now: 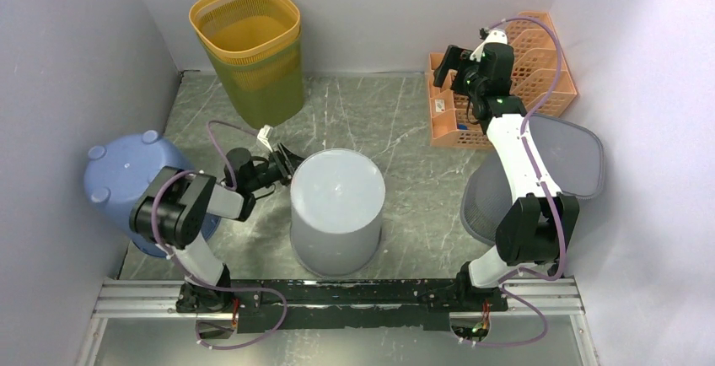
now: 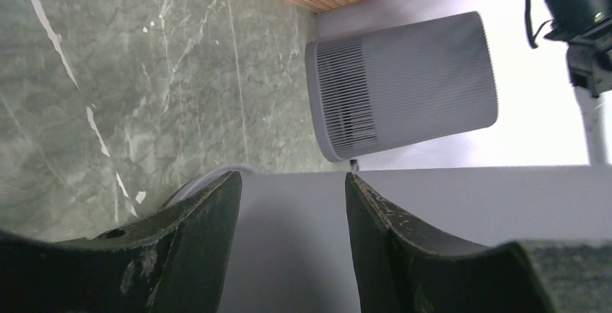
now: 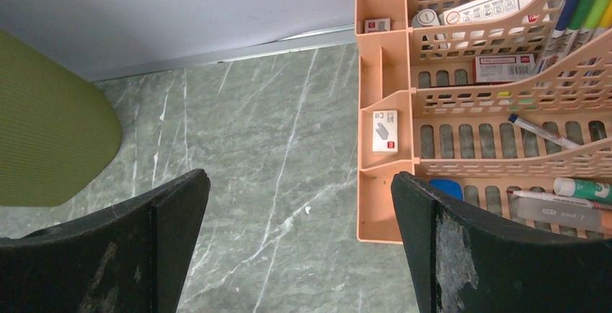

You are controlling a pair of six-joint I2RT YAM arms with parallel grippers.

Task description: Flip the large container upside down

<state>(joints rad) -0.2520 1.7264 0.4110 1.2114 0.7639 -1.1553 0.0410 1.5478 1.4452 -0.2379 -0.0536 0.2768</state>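
At the lower centre of the top view, the large grey container (image 1: 337, 206) was seen standing on the marble table (image 1: 413, 147), a flat closed face turned upward. The left gripper (image 1: 285, 164) was held just beside its upper-left edge, jaws spread and nothing grasped. A blue tub (image 1: 126, 168) was placed at the left edge and a dark slatted bin (image 1: 582, 159) at the right. Farther back, a yellow-green basket (image 1: 249, 37) was set at upper left. The right gripper (image 1: 448, 61) was poised, jaws parted and empty, over an orange organiser (image 1: 540, 62) at upper right.
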